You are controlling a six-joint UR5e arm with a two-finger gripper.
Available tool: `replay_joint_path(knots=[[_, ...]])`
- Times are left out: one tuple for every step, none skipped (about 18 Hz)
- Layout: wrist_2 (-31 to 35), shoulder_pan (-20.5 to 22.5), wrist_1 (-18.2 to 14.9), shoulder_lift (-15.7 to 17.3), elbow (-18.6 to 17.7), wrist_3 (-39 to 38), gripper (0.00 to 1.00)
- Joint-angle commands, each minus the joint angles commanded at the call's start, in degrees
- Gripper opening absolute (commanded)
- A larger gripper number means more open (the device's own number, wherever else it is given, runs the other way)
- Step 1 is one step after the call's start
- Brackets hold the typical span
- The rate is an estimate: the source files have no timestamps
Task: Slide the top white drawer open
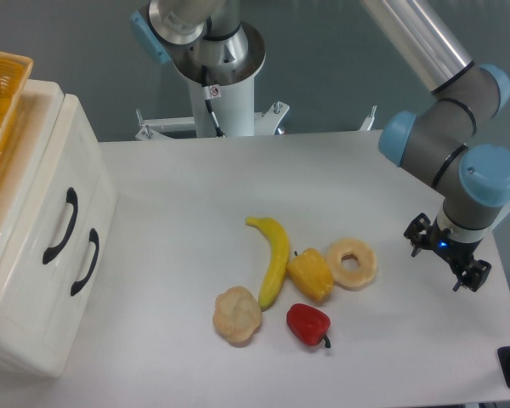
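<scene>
Spread across most of the view, a white counter (204,187). At its left edge, a glossy cream-white cabinet (21,340), with the top white drawer (47,191) set flush in the cabinet front, closed, marked by one curved black handle (61,225); just below and to the right, the lower drawer (76,289) with a matching black handle (85,262), also closed. On the cabinet top, cut by the frame's left edge, an orange-yellow woven basket (4,85). Reaching in from the upper right, the grey and blue arm (446,127), bent down over the far right of the counter, well apart from the cabinet. Behind the counter, the arm's metal base column (221,68). Near the counter's middle, a cluster of toy foods: a yellow banana (274,259), curved and lying lengthwise; touching its right side, a yellow pepper (311,274); just beside that, a pale ring-shaped piece (353,263); below, a red pepper (308,323); at the banana's lower end, a beige lumpy piece (237,315). At the arm's tip, the black pincer (447,262), holding nothing; fingers parted.
</scene>
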Motion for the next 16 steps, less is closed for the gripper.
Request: replay_joint_path(knots=[[0.00,0.00,0.00,0.00,0.17,0.00,1.00],[0.09,0.00,0.00,0.09,0.18,0.00,1.00],[0.43,0.00,-0.09,0.09,0.00,0.00,1.00],[0.52,-0.17,0.00,0.09,0.00,0.00,1.00],[0.44,-0.18,-0.09,0.17,-0.09,0.00,1.00],[0.35,-0.18,-0.09,0.61,-0.61,0.00,1.00],[0.09,-0.18,0.09,1.05,-1.66,0.09,1.00],[-0.35,-0.09,0.61,1.23,-2.89,0.17,1.00],[-0.79,0.00,0.96,1.49,-3.25,0.09,1.00],[-0.79,-0.17,0.97,1.84,-3.34,0.09,1.00],[-0.79,-0.18,1.14,1.93,-3.86,0.09,1.00],[-0.79,0.00,1.66,2.19,-4.65,0.09,1.00],[-0.79,0.09,2.54,2.20,-5.09,0.00,1.00],[-0.79,0.35,2.98,2.11,-5.53,0.00,1.00],[-0.79,0.53,3.16,2.11,-6.32,-0.09,1.00],[-0.79,0.44,3.43,2.20,-6.68,-0.61,1.00]])
